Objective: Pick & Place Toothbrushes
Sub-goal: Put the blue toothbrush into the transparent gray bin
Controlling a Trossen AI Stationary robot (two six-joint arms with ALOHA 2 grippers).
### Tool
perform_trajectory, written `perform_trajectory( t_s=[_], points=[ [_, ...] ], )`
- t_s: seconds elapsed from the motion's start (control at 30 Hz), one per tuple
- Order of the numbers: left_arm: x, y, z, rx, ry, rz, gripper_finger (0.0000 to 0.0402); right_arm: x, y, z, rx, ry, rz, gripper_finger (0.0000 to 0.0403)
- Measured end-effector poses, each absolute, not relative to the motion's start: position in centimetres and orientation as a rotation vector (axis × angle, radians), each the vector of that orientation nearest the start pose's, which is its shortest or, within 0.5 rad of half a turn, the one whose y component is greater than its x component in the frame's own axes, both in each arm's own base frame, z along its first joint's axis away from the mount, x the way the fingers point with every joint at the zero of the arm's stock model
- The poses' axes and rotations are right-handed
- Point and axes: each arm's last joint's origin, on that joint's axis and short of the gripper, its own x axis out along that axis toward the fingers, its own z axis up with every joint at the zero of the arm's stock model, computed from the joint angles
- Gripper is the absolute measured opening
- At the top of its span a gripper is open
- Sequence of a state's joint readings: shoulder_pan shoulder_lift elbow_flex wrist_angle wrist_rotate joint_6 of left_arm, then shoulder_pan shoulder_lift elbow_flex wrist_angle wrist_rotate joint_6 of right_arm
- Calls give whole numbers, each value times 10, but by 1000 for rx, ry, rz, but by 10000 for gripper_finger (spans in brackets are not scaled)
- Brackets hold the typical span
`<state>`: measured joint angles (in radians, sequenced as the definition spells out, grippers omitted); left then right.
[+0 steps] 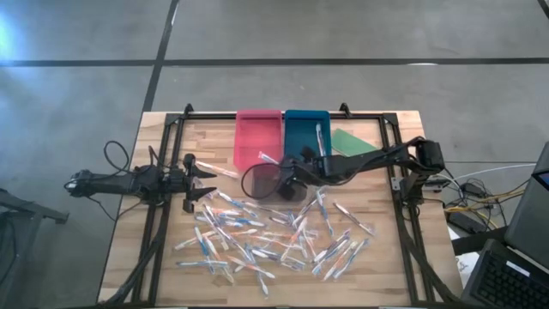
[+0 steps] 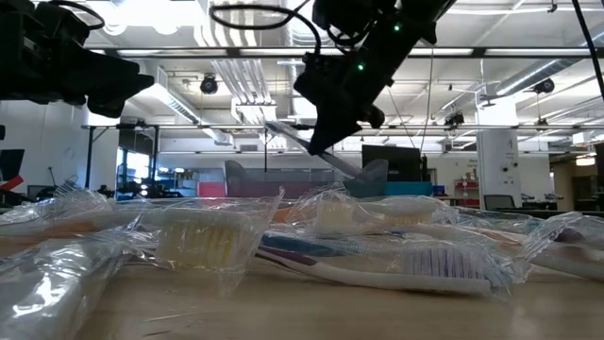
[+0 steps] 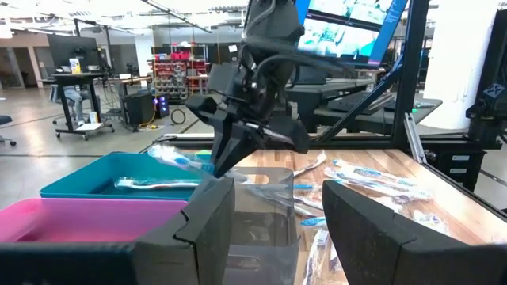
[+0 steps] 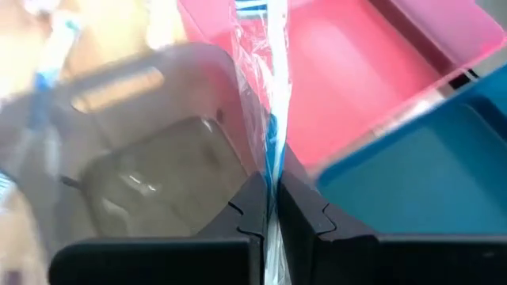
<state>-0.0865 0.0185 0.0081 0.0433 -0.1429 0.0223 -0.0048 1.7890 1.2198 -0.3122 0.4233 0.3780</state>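
Note:
Many wrapped toothbrushes [image 1: 274,236] lie scattered on the table's near half. My right gripper [image 1: 287,174] reaches in from the right and hangs above a clear tub [image 1: 262,181], shut on one wrapped toothbrush with blue accents [image 4: 269,95]. The low view shows that brush [image 2: 326,156] slanting below the gripper. Beyond it stand a pink tray [image 1: 257,133] and a blue tray [image 1: 306,129], and a brush [image 3: 158,184] lies in the blue tray. At the table's left side my left gripper [image 1: 206,180] waits open and level. My right gripper pinches the wrapped toothbrush between its two fingers [image 4: 247,207], on the wrapper and handle [image 4: 272,158]. The fingers slant down from the table's right side. The brush sticks out past the fingertips, tilted and lifted clear, over the clear tub [image 4: 150,166] and the pink tray's near edge.
A flat green piece [image 1: 353,142] lies right of the blue tray. A black frame [image 1: 395,129] borders the work area. Cables and equipment [image 1: 480,206] sit off the table's right edge. The left wrist view looks past its own fingers [image 3: 206,222] at the tub [image 3: 265,206].

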Motion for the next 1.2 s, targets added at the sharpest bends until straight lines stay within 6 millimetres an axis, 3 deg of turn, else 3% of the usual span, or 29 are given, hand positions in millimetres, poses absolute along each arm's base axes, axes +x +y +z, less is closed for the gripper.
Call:
perform_trajectory(
  t_s=[0.23,0.73,1.2],
  points=[
    [98,-4,169,19,-32,57,197,381,-7,210,215,706,-493,13],
    [98,-4,169,19,-32,57,197,358,3,163,295,737,-497,13],
    [98,-4,169,19,-32,56,197,354,5,161,285,782,-502,13]
  ],
)
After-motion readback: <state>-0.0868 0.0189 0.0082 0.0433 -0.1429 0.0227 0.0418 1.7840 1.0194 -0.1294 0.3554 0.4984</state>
